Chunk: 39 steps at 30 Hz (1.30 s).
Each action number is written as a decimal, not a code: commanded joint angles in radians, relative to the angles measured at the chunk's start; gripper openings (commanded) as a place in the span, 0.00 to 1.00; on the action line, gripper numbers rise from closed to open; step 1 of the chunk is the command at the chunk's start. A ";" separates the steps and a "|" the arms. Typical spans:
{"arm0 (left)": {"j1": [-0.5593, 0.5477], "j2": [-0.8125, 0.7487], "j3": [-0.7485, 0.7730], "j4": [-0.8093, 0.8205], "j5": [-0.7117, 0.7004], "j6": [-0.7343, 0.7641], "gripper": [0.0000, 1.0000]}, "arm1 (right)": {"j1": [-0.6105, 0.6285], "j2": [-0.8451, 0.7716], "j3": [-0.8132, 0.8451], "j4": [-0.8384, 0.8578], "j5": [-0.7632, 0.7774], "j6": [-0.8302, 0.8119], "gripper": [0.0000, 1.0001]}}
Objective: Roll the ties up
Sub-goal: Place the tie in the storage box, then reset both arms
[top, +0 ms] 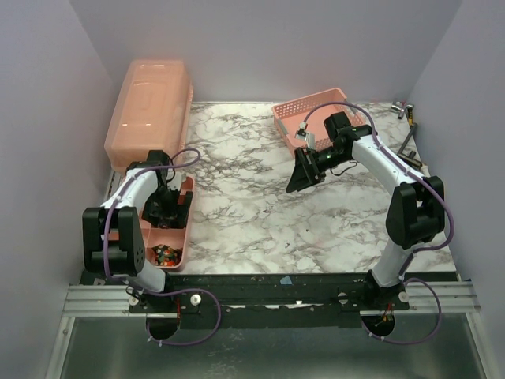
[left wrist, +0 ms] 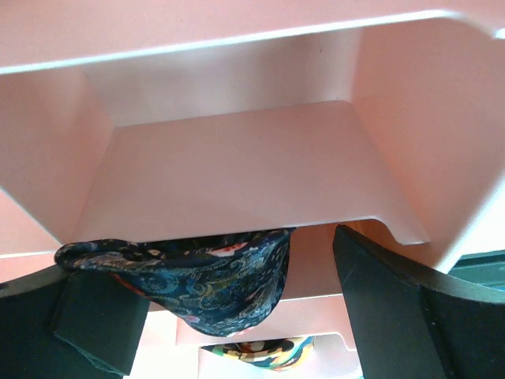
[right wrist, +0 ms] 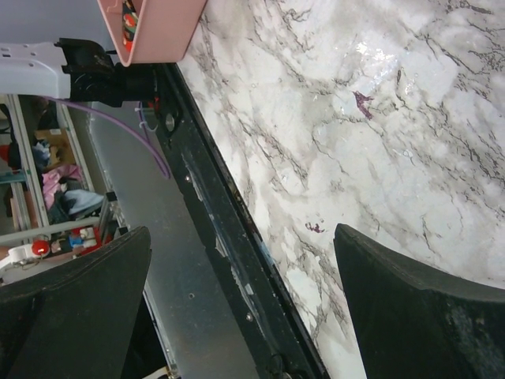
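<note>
A rolled dark navy tie [left wrist: 209,280] with blue swirls and small red and pale marks sits in a compartment of the pink divided tray [left wrist: 237,166]. My left gripper [left wrist: 229,268] is open around it, down inside the tray [top: 183,229]. The coil lies against the left finger [left wrist: 87,316], and the right finger [left wrist: 410,308] stands apart from it. A second, brightly coloured coil [left wrist: 256,351] lies in the compartment in front and also shows in the top view [top: 164,254]. My right gripper [top: 303,177] is open and empty above the marble table [top: 245,197]; nothing sits between its fingers [right wrist: 243,237].
A large pink lidded box [top: 150,103] stands at the back left. A pink basket [top: 312,114] is at the back right, with small tools [top: 406,110] beyond it. The black front rail [right wrist: 229,260] runs along the table's near edge.
</note>
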<state>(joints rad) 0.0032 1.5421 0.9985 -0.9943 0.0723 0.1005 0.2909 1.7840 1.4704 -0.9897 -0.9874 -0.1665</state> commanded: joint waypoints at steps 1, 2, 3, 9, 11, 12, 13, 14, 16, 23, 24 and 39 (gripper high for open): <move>-0.031 -0.043 -0.011 0.155 0.041 0.041 0.98 | 0.001 -0.027 -0.013 -0.015 0.021 -0.018 1.00; -0.032 -0.056 -0.012 0.153 0.040 0.035 0.98 | 0.001 -0.029 -0.015 -0.015 0.021 -0.021 1.00; -0.036 -0.070 -0.011 0.149 0.035 0.032 0.98 | 0.001 -0.030 -0.015 -0.015 0.019 -0.021 1.00; -0.048 -0.133 0.032 0.098 -0.031 -0.003 0.99 | 0.001 -0.040 -0.015 -0.020 0.013 -0.021 1.00; -0.050 -0.146 0.049 0.080 -0.053 -0.004 0.98 | 0.001 -0.038 -0.010 -0.022 0.013 -0.022 1.00; -0.050 -0.153 0.059 0.068 -0.060 -0.005 0.98 | 0.001 -0.038 -0.008 -0.023 0.013 -0.022 1.00; -0.050 -0.159 0.070 0.057 -0.064 -0.003 0.99 | 0.001 -0.038 -0.006 -0.024 0.013 -0.024 1.00; -0.050 -0.167 0.080 0.048 -0.064 -0.001 0.98 | 0.000 -0.037 -0.003 -0.026 0.012 -0.027 1.00; -0.050 -0.187 0.098 0.028 -0.094 0.005 0.97 | 0.001 -0.040 0.001 -0.026 0.015 -0.029 1.00; -0.051 -0.272 0.239 -0.022 -0.001 0.086 0.98 | -0.002 -0.029 0.058 -0.064 0.093 -0.075 1.00; -0.049 -0.279 0.274 -0.025 0.026 0.096 0.98 | -0.008 -0.022 0.081 -0.087 0.114 -0.092 1.00; -0.057 -0.095 0.861 0.027 0.174 -0.062 0.98 | -0.231 -0.140 0.239 0.087 0.458 -0.032 1.00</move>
<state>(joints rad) -0.0483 1.4036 1.8275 -0.9943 0.2188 0.1356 0.1047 1.7584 1.8034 -1.0489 -0.6807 -0.2924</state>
